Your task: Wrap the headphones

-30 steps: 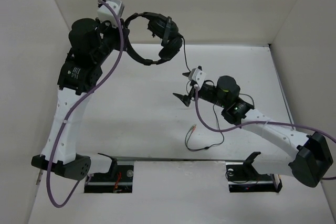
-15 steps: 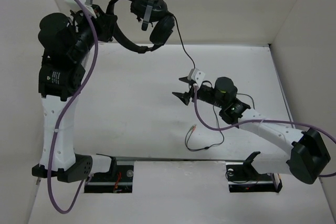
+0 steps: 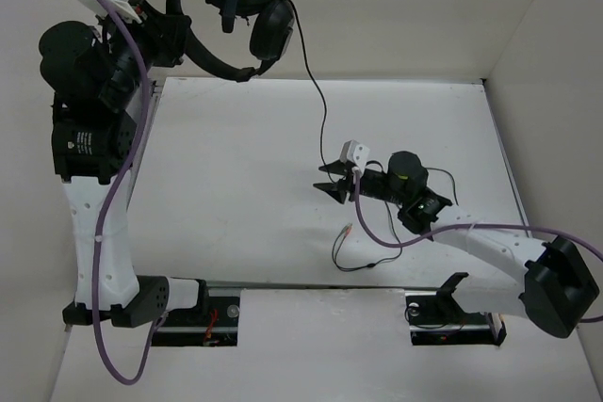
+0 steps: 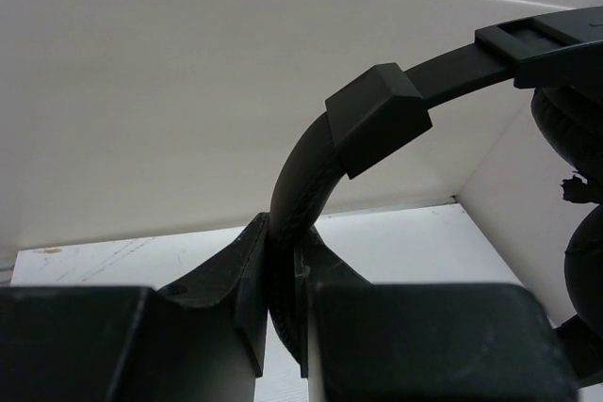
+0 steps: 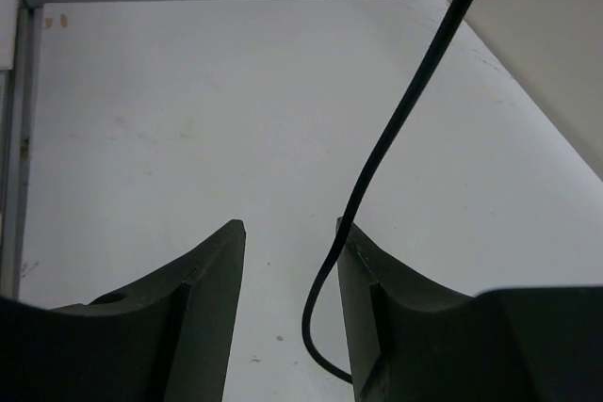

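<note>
Top view: over the last second the left arm swung up and out toward the far-left corner, carrying the headphones [image 3: 240, 7] (small black over-ear headset with a thin round headband) high off the white table [image 3: 226, 195]. The left gripper [image 3: 179, 37] is clenched on the headband. The thin black cable [image 3: 317, 91] from the ear cup down to the right gripper [image 3: 330, 179] now runs longer and nearly straight, so most of the slack on that side is gone. The tail with the pink/orange plugs [image 3: 347, 230] lies loose on the table by the right arm, same as before. My read: the cable is being paid out to set up for winding; no turns visible yet. Left wrist view: both fingers are pinched flat on the headband [image 4: 311, 167] just below its slider block, with the ear cup [image 4: 570, 138] off to the right edge. Right wrist view: the right gripper's fingers are spread and gripping nothing. The cable drops between them, hugging the inner edge of the right-hand finger [image 5: 377, 289] and well apart from the other one.
</note>
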You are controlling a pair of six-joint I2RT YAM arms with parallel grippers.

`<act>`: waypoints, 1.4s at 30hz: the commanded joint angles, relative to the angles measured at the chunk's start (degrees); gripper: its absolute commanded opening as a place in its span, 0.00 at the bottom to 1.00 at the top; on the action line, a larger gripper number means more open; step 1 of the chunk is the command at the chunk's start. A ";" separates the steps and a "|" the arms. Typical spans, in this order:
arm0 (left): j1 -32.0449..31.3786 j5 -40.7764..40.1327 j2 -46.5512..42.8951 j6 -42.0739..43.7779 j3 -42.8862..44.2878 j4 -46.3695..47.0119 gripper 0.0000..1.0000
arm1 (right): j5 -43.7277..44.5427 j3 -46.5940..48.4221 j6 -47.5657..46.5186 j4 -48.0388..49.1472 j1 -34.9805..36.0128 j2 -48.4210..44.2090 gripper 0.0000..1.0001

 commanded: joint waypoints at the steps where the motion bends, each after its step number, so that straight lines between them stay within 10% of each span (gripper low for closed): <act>1: 1.35 2.10 -0.62 -4.95 3.30 6.41 0.00 | -4.49 -1.16 1.78 3.46 0.84 -1.98 0.49; 14: 3.37 2.63 -0.01 -6.36 3.83 7.20 0.00 | -6.77 -4.24 -0.15 0.39 1.46 -4.17 0.34; 18: 3.72 1.93 0.08 -6.44 1.64 8.08 0.00 | -4.50 -3.45 -3.39 -4.78 0.67 -5.93 0.02; 23: 1.71 -3.24 -1.24 -3.29 -7.31 9.92 0.00 | -1.07 4.36 -11.82 -19.62 -3.46 -9.00 0.00; 35: -11.21 -25.75 0.95 12.79 -31.14 15.02 0.00 | 30.26 32.05 -55.29 -60.68 4.42 0.21 0.00; 42: -13.15 -30.41 2.36 19.39 -38.44 15.56 0.00 | 56.59 38.28 -86.87 -44.04 6.39 6.98 0.00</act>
